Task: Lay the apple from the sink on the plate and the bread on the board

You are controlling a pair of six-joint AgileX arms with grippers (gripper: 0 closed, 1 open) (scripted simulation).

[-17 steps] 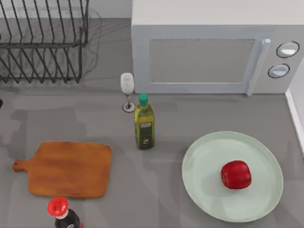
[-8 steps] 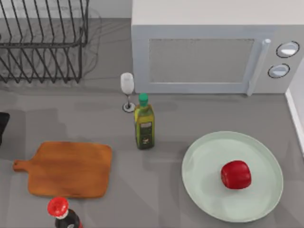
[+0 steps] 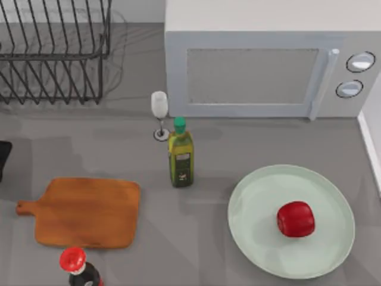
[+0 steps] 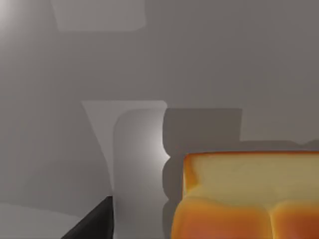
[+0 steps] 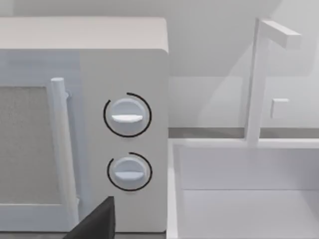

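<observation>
Apple (image 3: 296, 218) sits on plate (image 3: 333, 196); left gripper (image 3: 2, 156) edged in at far left w/ bread (image 4: 249, 194), board (image 3: 83, 211) bare. Fingers: can't tell.

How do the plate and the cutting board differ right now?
The plate is round and pale greenish-white; the board is rectangular, orange-brown wood with a short handle. The plate carries the apple; the board carries nothing. The plate lies on the table's right, the board on its left. Both lie flat.

One apple (image 3: 296, 218), one plate (image 3: 256, 202), one board (image 3: 86, 211), one bread (image 4: 249, 199), two bottles (image 3: 181, 156), one wine glass (image 3: 159, 113), one microwave (image 3: 268, 59) and one rack (image 3: 53, 53) are counted.
</observation>
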